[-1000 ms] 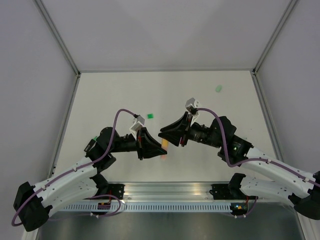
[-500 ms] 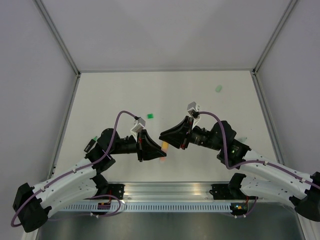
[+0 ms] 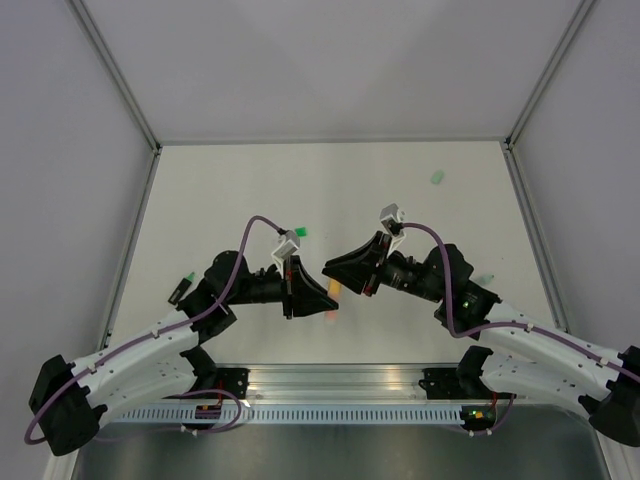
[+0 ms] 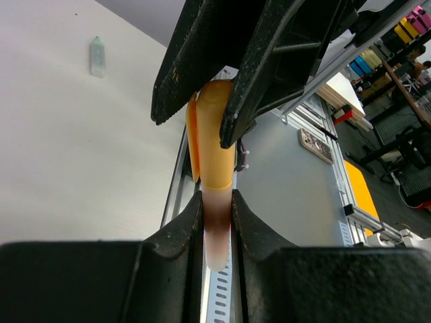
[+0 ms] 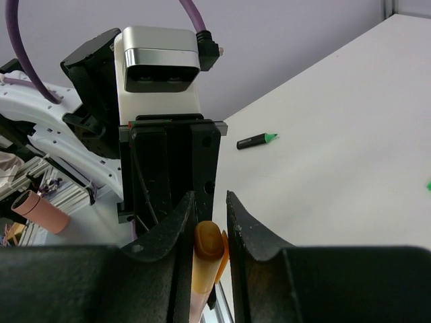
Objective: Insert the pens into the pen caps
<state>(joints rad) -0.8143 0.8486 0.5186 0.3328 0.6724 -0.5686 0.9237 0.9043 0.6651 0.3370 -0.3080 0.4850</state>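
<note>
The orange pen, its body pale pink, is clamped between the fingers of my left gripper, which is shut on it. An orange pen cap sits over its far end, with my right gripper shut on that cap. From above, both grippers meet tip to tip low in the middle, left and right, with the cap between them. The dark pen with a green tip lies at the left. A pale mint pen lies far right. A green cap lies behind the left wrist.
The metal rail runs along the near table edge under both arms. A small pale green piece lies beside the right arm. The dark pen shows in the right wrist view, the mint pen in the left.
My right gripper's jaws have narrowed onto the orange cap. The left arm has pushed slightly right and the right gripper has eased down, keeping the two tips together.
</note>
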